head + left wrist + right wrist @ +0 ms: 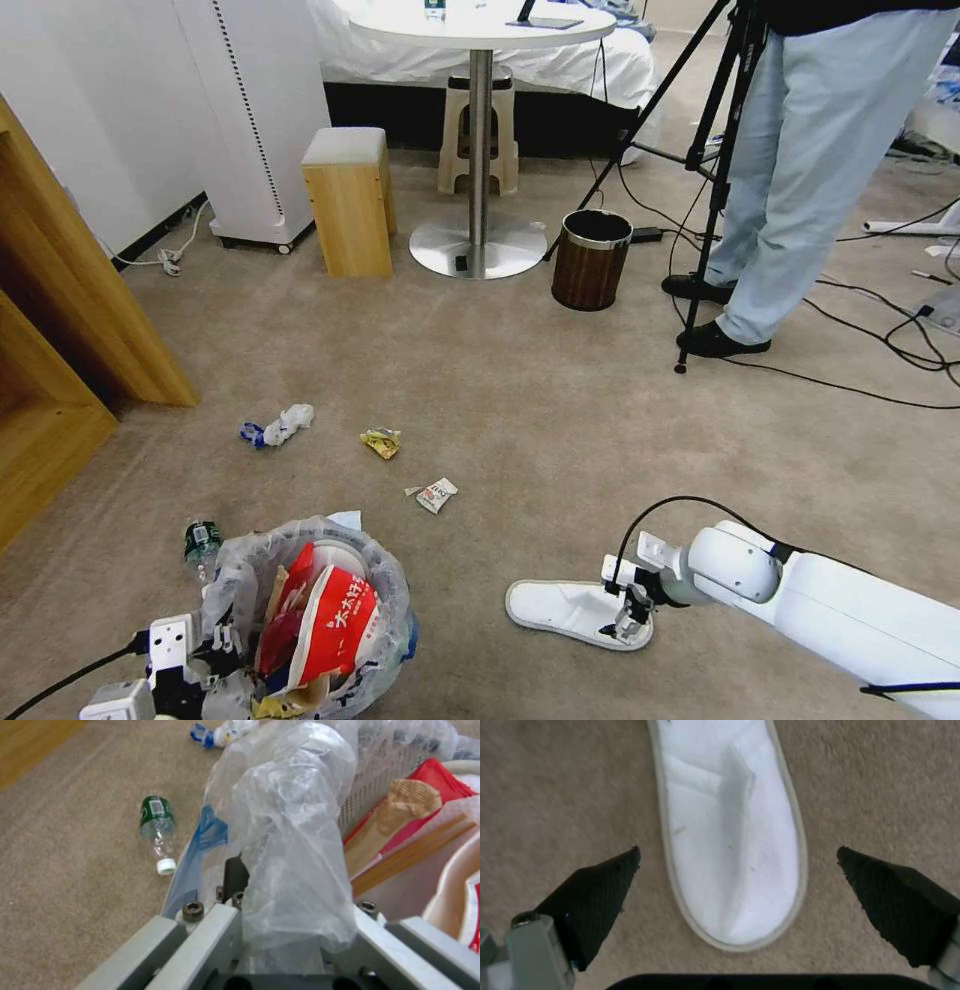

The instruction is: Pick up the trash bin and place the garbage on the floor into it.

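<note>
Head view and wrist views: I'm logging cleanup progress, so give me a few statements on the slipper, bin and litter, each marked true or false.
1. The right end effector is open over the white slipper. True.
2. The left end effector holds the trash bin by its rim. True.
3. The plastic bottle is in the bin. False: it lies on the floor beside it.
4. The red-white paper bowl lies on the carpet. False: it is in the bin.

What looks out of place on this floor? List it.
Litter on the carpet: a white slipper under the open right gripper, a plastic bottle, a crumpled plastic bag and two wrappers. The left gripper holds the overfull trash bin.
</note>
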Robot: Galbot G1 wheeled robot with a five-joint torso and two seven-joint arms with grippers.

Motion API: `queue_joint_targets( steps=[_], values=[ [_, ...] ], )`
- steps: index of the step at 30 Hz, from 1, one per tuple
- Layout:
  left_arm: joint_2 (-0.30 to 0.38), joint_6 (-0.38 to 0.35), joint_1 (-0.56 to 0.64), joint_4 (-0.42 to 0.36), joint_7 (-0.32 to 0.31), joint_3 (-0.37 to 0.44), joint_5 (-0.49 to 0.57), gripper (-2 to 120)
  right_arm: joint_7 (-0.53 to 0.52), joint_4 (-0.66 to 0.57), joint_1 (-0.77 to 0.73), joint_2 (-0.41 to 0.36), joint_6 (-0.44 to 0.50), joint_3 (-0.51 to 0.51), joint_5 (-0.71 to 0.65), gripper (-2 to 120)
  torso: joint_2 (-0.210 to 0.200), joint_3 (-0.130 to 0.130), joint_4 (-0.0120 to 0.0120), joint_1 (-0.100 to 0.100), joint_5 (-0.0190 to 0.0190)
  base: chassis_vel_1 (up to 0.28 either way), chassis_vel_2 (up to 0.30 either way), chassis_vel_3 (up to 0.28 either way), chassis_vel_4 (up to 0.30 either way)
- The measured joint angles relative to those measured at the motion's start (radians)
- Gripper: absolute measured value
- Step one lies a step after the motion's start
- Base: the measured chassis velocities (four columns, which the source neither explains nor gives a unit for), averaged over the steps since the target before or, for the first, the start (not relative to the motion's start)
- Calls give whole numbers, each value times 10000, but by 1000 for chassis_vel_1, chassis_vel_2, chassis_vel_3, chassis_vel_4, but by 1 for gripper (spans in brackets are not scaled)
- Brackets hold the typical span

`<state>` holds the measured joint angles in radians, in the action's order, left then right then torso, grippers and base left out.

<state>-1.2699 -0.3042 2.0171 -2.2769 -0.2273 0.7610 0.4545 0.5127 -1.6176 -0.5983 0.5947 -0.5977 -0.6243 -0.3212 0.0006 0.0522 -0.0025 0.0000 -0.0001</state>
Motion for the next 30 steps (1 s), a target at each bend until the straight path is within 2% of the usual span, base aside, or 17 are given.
queue_joint_targets(
  steps=[8,19,30],
  values=[
    [70,-7,-94,208,-75,-68,91,1,319,399,0,-75,198,-113,818,100,1,0,-2,0,4,0,0,0,0],
    [41,18,-91,299,-95,-91,85,1,334,1504,108,553,560,54,1080,100,1,-1,1,0,4,0,0,0,0],
    [41,54,-29,307,-119,-93,67,1,269,1908,119,1093,652,66,1011,100,1,0,0,0,0,0,0,0,0]
  ],
)
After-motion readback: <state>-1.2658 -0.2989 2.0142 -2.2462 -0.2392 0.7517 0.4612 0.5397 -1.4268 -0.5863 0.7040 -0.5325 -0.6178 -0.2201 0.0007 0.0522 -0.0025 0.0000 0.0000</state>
